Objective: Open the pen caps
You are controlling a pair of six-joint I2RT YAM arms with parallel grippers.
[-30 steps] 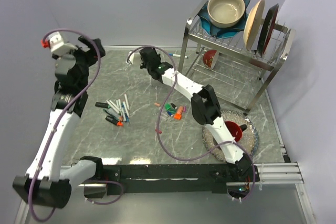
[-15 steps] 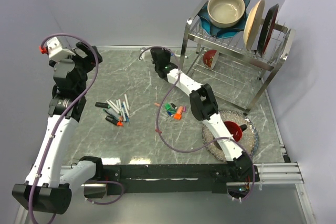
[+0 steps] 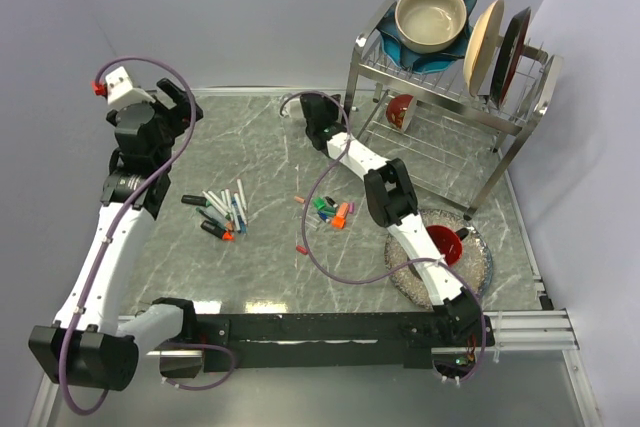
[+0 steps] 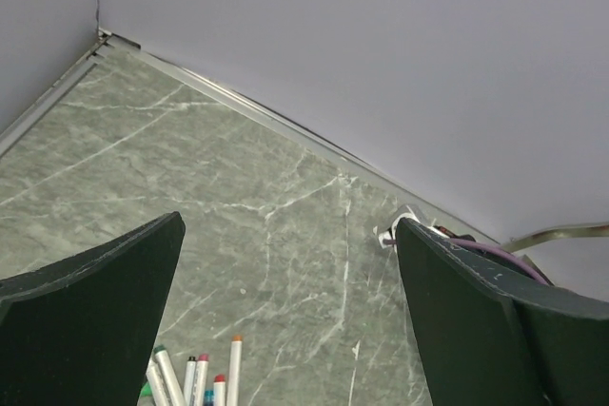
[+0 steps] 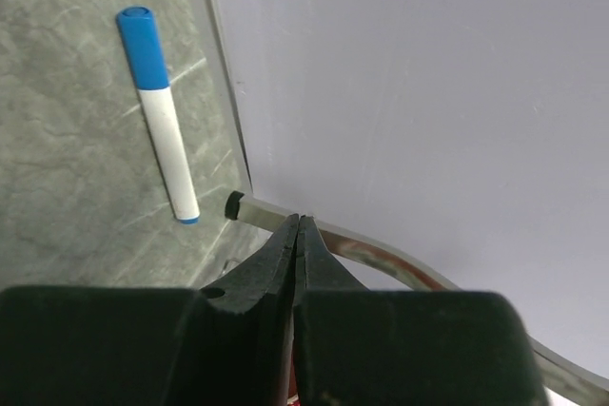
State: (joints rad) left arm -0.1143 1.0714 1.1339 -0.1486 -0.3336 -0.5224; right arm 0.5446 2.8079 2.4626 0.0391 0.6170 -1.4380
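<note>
Several white markers (image 3: 222,212) with coloured tips lie in a pile left of centre; their ends show at the bottom of the left wrist view (image 4: 195,377). Loose pen caps (image 3: 330,212) in green, blue, orange and pink are heaped at the table's middle, with one red cap (image 3: 300,248) apart in front. A blue-capped marker (image 5: 158,130) lies by the back wall, its cap (image 5: 143,47) on. My right gripper (image 5: 300,222) is shut on nothing, just short of the rack's leg (image 5: 249,208). My left gripper (image 4: 290,225) hangs open high above the back left.
A metal dish rack (image 3: 445,97) with a bowl and plates stands at the back right. A glass plate (image 3: 478,269) carrying a red cup sits at the front right. The right arm's purple cable (image 3: 318,265) loops over the table near the caps.
The right arm has swung right along the back wall toward the rack, jaws staying shut. The left arm has come down a little and turned.
</note>
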